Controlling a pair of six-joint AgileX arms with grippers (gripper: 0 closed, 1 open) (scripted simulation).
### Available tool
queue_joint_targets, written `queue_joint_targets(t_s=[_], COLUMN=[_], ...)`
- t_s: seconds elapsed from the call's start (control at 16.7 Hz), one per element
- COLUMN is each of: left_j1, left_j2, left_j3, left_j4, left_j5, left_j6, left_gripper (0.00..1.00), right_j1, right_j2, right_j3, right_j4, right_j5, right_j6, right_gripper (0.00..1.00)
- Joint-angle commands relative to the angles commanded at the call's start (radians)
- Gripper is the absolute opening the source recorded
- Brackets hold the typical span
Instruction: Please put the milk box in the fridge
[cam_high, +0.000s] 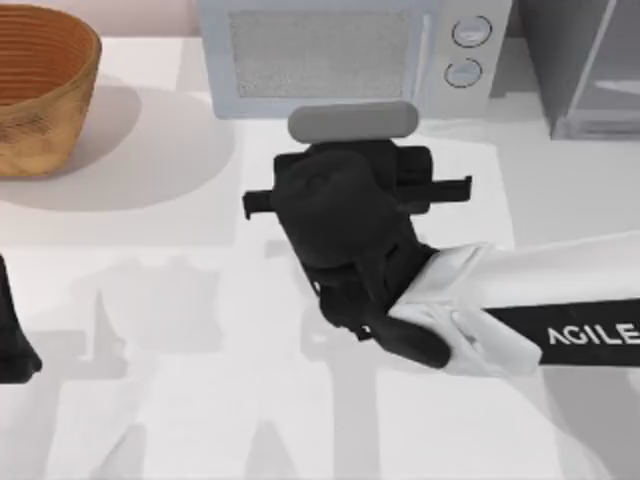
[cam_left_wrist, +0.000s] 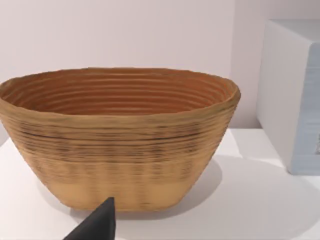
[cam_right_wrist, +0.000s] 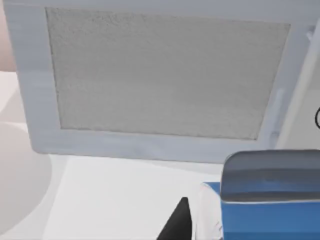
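fingers of the right gripper (cam_high: 352, 150) cannot be read as open or closed: from above, the black wrist and camera bracket cover them, and the right wrist view gives just one dark fingertip (cam_right_wrist: 176, 224) rising beside the carton. that gripper sits in the middle of the table (cam_high: 200, 420), reaching toward the back, its white arm running off to the table's right side with white lettering on it.

the milk box (cam_right_wrist: 270, 200) stands upright just in front of the microwave (cam_high: 350, 50). from above only its grey top (cam_high: 352, 122) shows, poking out from under the gripper's front edge and almost touching the microwave's base. in the right wrist view its grey cap and blue body are close up, with the dark fingertip just beside its white-edged side; whether they touch i cannot tell.

the microwave is pale, with a speckled door window and two round dials (cam_high: 468, 50) on its right. it stands at the back of the table, directly behind the carton. the fridge (cam_high: 590, 70) is at the back right corner, dark grey with a paler framed panel, only partly in view, and just to the right of the microwave.

a woven basket (cam_high: 40, 90) rests at the back left, well apart from the carton. the left gripper (cam_high: 12, 335) is parked at the table's left edge; its wrist view faces the basket, with one dark fingertip (cam_left_wrist: 97, 225) low in front, and its fingers' state cannot be told.
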Motion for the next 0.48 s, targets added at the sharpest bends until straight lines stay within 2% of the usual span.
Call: queue_joint_targets(t_s=[0.24, 0.48], left_j1=[0.0, 0.0], left_j2=[0.0, 0.0], left_j3=[0.0, 0.0], left_j4=[0.0, 0.0], left_j5=[0.0, 0.0], left_j6=[0.0, 0.0], left_gripper=[1.0, 1.0], right_j1=[-0.104, -0.229], right_j2=[-0.171, -0.474], right_j3=[-0.161, -0.302], right_j4=[-0.074, -0.127], right_j5=[-0.106, -0.243], right_j6=[-0.057, -0.102], right_gripper=[0.0, 0.0])
